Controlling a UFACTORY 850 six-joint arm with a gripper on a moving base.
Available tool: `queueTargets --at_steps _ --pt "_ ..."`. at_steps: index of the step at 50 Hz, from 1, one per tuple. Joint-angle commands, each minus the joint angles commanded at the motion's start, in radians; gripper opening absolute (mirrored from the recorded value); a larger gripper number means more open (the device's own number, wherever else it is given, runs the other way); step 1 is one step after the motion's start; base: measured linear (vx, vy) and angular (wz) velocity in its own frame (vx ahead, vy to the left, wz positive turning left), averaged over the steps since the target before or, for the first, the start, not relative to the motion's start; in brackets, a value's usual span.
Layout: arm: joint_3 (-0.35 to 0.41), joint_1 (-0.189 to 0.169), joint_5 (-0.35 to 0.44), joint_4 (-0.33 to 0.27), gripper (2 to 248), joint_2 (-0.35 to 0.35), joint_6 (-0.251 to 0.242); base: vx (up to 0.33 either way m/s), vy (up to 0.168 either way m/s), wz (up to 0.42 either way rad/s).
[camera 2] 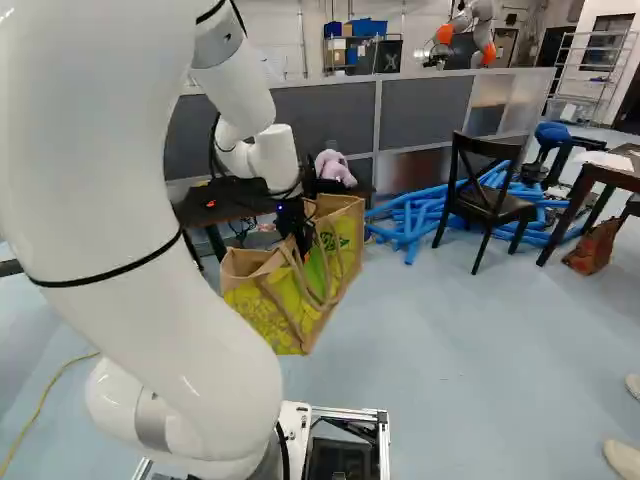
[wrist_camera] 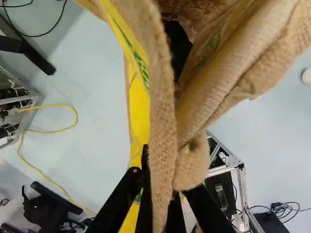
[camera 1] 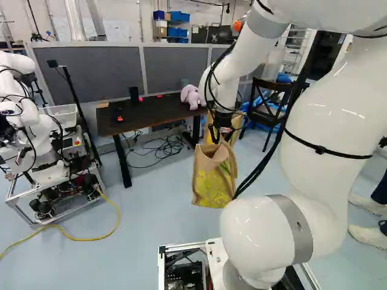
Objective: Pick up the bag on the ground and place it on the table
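Pale blue floor, with a dark bench ahead. The bag hangs beneath the claw, whose two fingers are closed together on its cloth.

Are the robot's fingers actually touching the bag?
Touching. The wrist view shows the fingers shut on the bag, its cloth pinched between them.

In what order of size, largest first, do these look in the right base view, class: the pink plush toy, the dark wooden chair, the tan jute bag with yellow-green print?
1. Tan jute bag with yellow-green print
2. Dark wooden chair
3. Pink plush toy
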Motion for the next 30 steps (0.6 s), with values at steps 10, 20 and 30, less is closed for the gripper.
queueTargets --at_steps 10,20,30 --pt "-0.016 0.001 -0.029 0.0 21 0.018 0.0 0.0 0.0 0.0" --pt "-0.025 0.001 -0.033 0.0 21 0.017 0.0 0.0 0.0 0.0" --pt "-0.025 0.001 -0.033 0.0 21 0.017 0.0 0.003 0.0 -0.001"
